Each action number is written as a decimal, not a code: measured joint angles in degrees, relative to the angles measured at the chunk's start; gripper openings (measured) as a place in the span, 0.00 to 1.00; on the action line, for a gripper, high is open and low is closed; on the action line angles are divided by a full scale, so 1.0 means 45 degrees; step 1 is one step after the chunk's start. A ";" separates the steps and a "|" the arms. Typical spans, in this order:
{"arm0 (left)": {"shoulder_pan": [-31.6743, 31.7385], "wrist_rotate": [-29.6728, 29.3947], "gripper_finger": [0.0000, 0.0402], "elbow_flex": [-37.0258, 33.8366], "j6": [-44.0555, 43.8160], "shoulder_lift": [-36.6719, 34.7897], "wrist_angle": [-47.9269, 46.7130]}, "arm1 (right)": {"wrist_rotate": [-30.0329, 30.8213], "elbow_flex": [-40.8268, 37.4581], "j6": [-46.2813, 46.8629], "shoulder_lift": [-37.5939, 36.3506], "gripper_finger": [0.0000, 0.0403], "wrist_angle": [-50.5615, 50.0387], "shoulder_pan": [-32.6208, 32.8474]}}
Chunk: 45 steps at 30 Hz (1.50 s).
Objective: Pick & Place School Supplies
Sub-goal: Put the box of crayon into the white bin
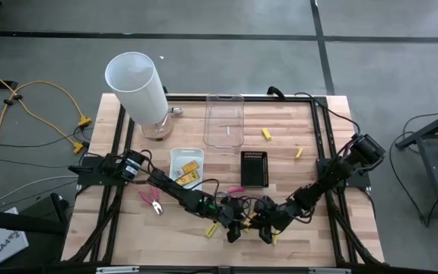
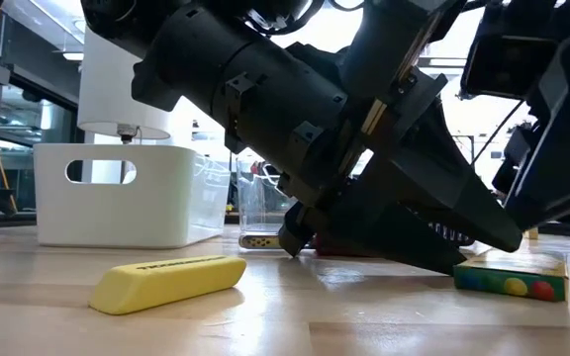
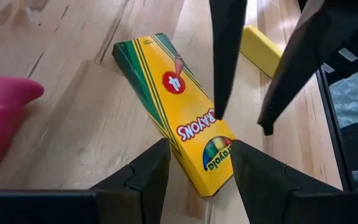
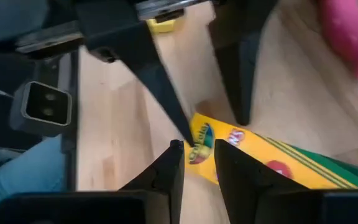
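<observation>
The flat cardboard crayon pack point(image 3: 178, 102) is yellow with green stripes, a red circle and red lettering. A plain yellow stubby stick point(image 2: 167, 282) lies on the pale wooden surface point(image 2: 295, 316), and the plastic plier handle point(image 3: 2, 115) is bright pink.

Crayon pack point(image 3: 182, 102): I see it flat on the wood, yellow with green stripes, a red mark, "CRAYONS" printed.
Yellow stick point(image 2: 166, 282): lying flat on the near table, dark lettering on top.
Pink-handled tool point(image 1: 155, 202): lying left of centre.
Packs in white tray point(image 1: 191, 172): yellow, lying flat.
Stubs point(image 1: 266, 134): I count two, far right.
</observation>
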 joint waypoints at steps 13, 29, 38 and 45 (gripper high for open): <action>0.0001 0.0034 0.42 -0.0005 0.0206 0.0015 0.0025 | -0.0915 0.0001 0.1321 0.0000 0.20 -0.0138 0.0564; 0.0135 0.0083 0.42 -0.0024 0.0282 0.0039 0.0434 | -0.0253 0.0021 0.2872 -0.0015 0.20 -0.2195 0.0412; 0.0205 0.0419 0.42 -0.0024 0.0286 0.0035 0.0405 | 0.0433 0.0002 0.2463 -0.0015 0.20 -0.2289 0.0222; 0.0200 0.0492 0.42 -0.0024 0.0233 0.0010 0.0043 | 0.0948 -0.0042 0.1593 0.0000 0.20 -0.1863 0.0212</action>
